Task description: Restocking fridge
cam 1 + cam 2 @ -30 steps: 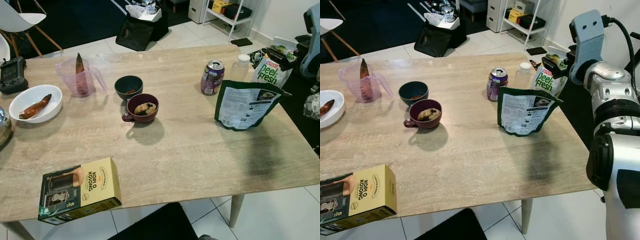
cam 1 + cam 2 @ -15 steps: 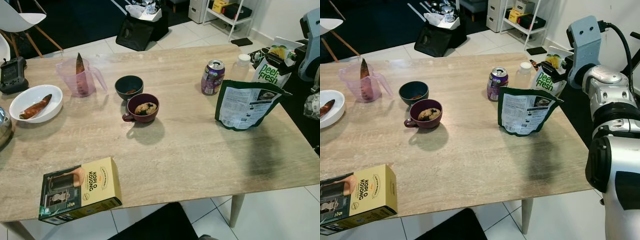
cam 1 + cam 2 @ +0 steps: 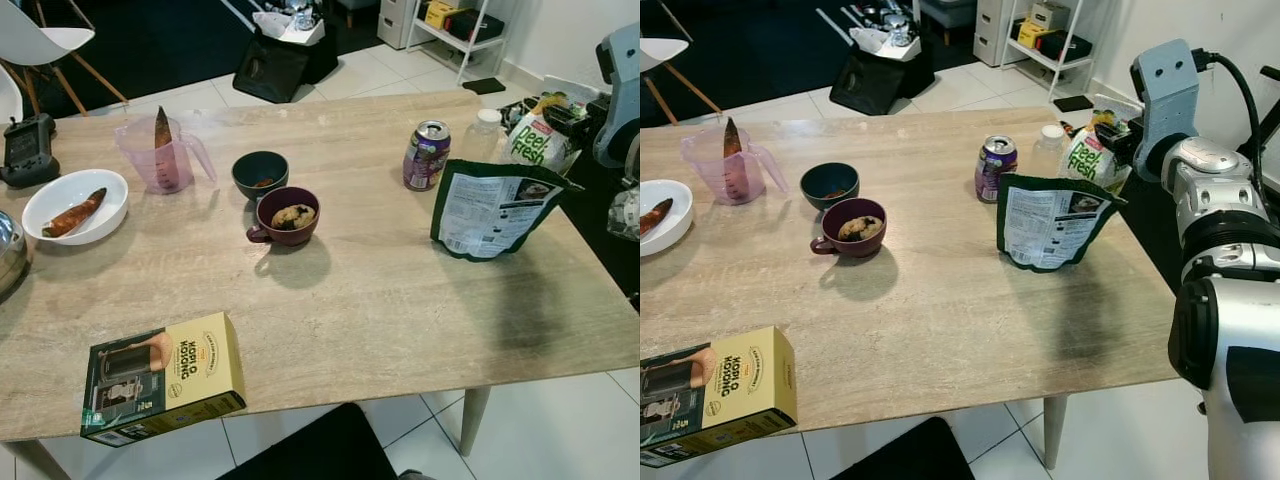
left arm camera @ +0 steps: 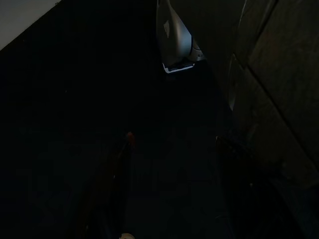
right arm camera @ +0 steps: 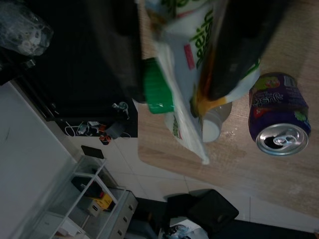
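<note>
Wooden surface point(image 3: 940, 310) before us; at its far right corner our right jaws point(image 3: 1118, 135) grip the juice carton point(image 3: 1087, 155).

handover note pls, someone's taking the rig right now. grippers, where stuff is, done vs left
Right gripper: shut on the Peel Fresh juice carton, tilted at the table's far right corner.
Left gripper: arm hangs idle, wrist view too dark to read.
On the table: purple can, plastic bottle beside it, green pouch standing in front.
Also there: maroon mug, dark bowl, pink jug, white bowl, coffee box.
Done: carton gripped.
Left: carry it to the fridge, then the rest.
</note>
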`<state>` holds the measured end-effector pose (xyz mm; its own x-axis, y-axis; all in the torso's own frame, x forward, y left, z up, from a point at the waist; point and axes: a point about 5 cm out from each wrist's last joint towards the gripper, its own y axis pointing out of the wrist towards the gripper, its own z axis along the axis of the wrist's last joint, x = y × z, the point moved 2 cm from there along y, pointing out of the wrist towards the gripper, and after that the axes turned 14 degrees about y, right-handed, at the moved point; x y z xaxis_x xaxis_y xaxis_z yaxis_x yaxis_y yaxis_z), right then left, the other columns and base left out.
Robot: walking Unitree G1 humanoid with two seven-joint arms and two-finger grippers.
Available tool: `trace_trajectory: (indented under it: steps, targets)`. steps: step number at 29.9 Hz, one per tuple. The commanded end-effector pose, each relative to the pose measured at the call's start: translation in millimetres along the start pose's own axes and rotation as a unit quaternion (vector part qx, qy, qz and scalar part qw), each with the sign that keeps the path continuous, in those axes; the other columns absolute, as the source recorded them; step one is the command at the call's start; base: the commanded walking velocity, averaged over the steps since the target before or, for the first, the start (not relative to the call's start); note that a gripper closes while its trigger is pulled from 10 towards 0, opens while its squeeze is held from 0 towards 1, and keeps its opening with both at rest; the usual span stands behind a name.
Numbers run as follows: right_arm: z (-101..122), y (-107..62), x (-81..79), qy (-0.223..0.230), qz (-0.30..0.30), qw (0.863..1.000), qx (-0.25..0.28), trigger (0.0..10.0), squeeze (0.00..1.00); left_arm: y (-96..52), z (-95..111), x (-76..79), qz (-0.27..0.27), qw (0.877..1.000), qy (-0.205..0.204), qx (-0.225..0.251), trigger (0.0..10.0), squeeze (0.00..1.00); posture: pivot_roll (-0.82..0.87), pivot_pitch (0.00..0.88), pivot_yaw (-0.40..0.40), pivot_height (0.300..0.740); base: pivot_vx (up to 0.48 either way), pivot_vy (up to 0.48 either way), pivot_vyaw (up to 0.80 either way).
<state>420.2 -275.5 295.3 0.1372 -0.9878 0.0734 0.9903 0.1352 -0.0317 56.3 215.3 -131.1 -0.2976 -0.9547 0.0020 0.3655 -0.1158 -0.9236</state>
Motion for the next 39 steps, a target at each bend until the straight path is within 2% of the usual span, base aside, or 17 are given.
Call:
trace_trajectory:
  steps: [1, 12, 14, 16, 18, 19, 21, 29, 33, 36, 38, 39]
  targets:
    - [-19, -1.0, 1.9, 0.001, -0.008, 0.999, -0.037, 0.0, 0.0, -0.6, 0, -0.4, -0.005, 1.0, 0.008, 0.003, 10.0, 0.0, 0.05, 0.115, -0.041, 0.74, 0.0, 0.0, 0.0]
    - [-13, -1.7, 6.5, 0.025, -0.03, 0.999, -0.012, 0.0, 0.0, 1.0, 4, -0.8, -0.004, 1.0, 0.008, 0.005, 10.0, 0.0, 0.04, 0.099, -0.042, 0.74, 0.0, 0.0, 0.0]
    - [-2, -2.6, 10.1, 0.08, -0.042, 0.995, 0.03, 0.0, 0.0, 2.4, 8, -0.5, -0.004, 1.0, 0.009, 0.007, 10.0, 0.0, 0.04, 0.091, -0.044, 0.74, 0.0, 0.0, 0.0]
    - [1, -2.8, 10.2, 0.095, -0.041, 0.994, 0.042, 0.0, 0.0, 2.7, 9, -0.4, -0.004, 1.0, 0.009, 0.008, 10.0, 0.0, 0.04, 0.09, -0.044, 0.74, 0.0, 0.0, 0.0]
    - [14, -3.3, 7.8, 0.156, -0.014, 0.983, 0.094, 0.0, 0.0, 3.6, 11, -0.3, -0.003, 1.0, 0.009, 0.01, 10.0, 0.0, 0.04, 0.083, -0.046, 0.74, 0.0, 0.0, 0.0]
    - [14, -3.3, 7.8, 0.156, -0.014, 0.983, 0.094, 0.0, 0.0, 3.6, 11, -0.3, -0.003, 1.0, 0.009, 0.01, 10.0, 0.0, 0.04, 0.083, -0.046, 0.74, 0.0, 0.0, 0.0]
    - [23, -4.8, 8.3, 0.185, -0.004, 0.974, 0.127, 0.0, 0.0, 4.4, 13, -0.3, -0.003, 1.0, 0.009, 0.012, 10.0, 0.0, 0.04, 0.077, -0.045, 0.74, 0.0, 0.0, 0.0]
    - [33, -8.8, 14.3, 0.191, -0.013, 0.969, 0.155, 0.0, 0.0, 6.0, 19, -1.0, 0.0, 1.0, 0.008, 0.016, 10.0, 0.0, 0.04, 0.06, -0.051, 0.74, 0.0, 0.0, 0.0]
    - [52, -16.0, 22.9, 0.191, -0.021, 0.961, 0.197, 0.0, 0.0, 6.8, 20, -0.7, 0.0, 1.0, 0.007, 0.016, 10.0, 0.0, 0.04, 0.048, -0.055, 0.74, 0.0, 0.0, 0.0]
    - [52, -16.0, 22.9, 0.191, -0.021, 0.961, 0.197, 0.0, 0.0, 6.8, 20, -0.7, 0.0, 1.0, 0.007, 0.016, 10.0, 0.0, 0.04, 0.048, -0.055, 0.74, 0.0, 0.0, 0.0]
    - [66, -21.8, 29.6, 0.173, -0.036, 0.96, 0.216, 0.0, 0.0, 7.4, 21, -0.2, 0.0, 1.0, 0.006, 0.017, 10.0, 0.0, 0.04, 0.043, -0.058, 0.74, 0.0, 0.0, 0.0]
    - [66, -21.8, 29.6, 0.173, -0.036, 0.96, 0.216, 0.0, 0.0, 7.4, 21, -0.2, 0.0, 1.0, 0.006, 0.017, 10.0, 0.0, 0.04, 0.043, -0.058, 0.74, 0.0, 0.0, 0.0]
